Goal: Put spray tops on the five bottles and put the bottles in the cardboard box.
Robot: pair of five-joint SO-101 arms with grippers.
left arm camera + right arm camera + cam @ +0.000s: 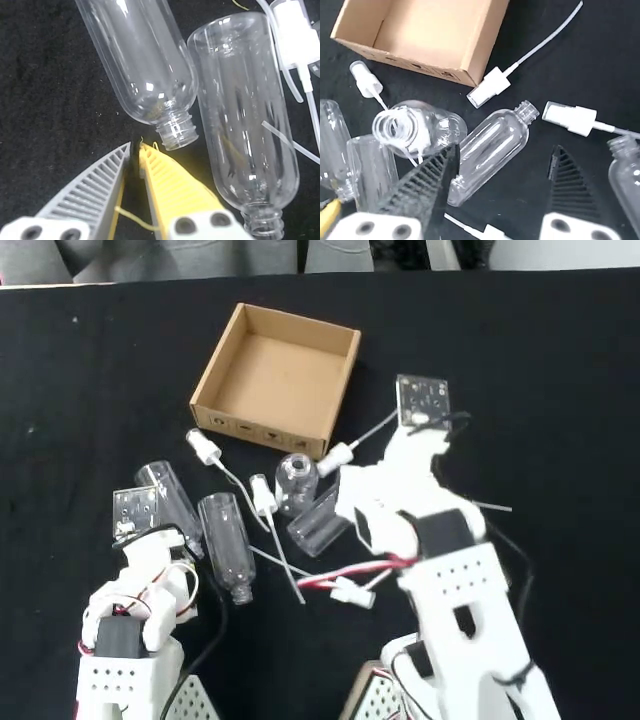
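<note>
The cardboard box (275, 380) stands open at the back. Two clear bottles (137, 60) (245, 115) lie side by side without tops. My left gripper (135, 147) is shut and holds nothing, its tips just short of the nearer bottle's neck. My right gripper (502, 155) is open over a third lying bottle (490, 150), which rests on the table below, by its left black finger (432, 177). A fourth bottle (415, 127) stands upright beside it, mouth open. Another bottle (625, 170) lies at the frame edge. Loose spray tops (490, 87) (570, 117) (365, 82) lie around them.
One more spray top (350, 590) with its tube lies near the front between the arms. The black table (520, 360) is bare to the right of the box and along the left side. Thin white tubes cross the cloth between the bottles.
</note>
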